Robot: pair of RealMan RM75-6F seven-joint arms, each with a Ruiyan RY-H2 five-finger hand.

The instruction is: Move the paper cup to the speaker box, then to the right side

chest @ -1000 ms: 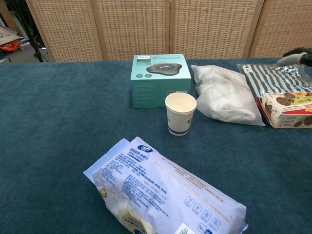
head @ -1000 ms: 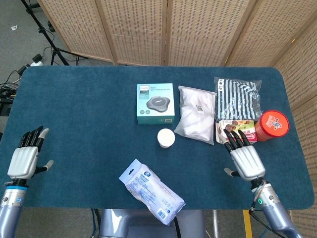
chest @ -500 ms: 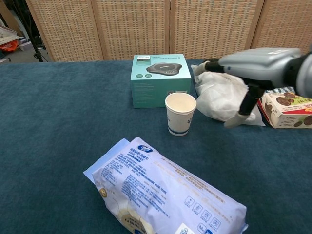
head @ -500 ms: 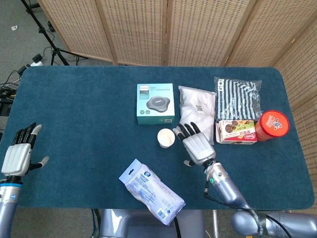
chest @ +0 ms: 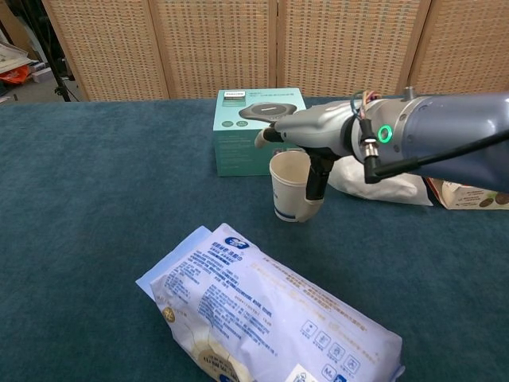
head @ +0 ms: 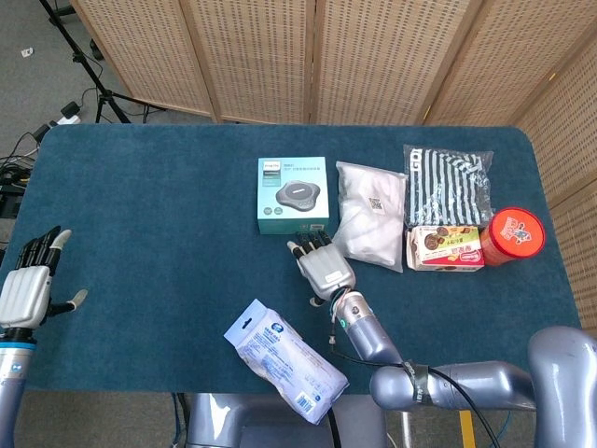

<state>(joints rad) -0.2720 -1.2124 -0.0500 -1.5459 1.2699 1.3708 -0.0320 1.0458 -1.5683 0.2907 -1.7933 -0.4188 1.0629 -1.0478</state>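
The white paper cup stands upright on the blue table, just in front of the teal speaker box. My right hand hovers flat over the cup's mouth with its fingers stretched out. Its thumb hangs down against the cup's right side. In the head view the hand hides the cup. I cannot see any fingers wrapped around the cup. My left hand is open at the table's left edge, far from everything.
A blue-white wipes pack lies near the front edge. To the right of the box are a white bag, a striped package, a cookie box and a red can.
My right hand has swept left from the cookie box, past the white bag, to above the cup. The left hand drifted slightly outward. The cup has not moved.
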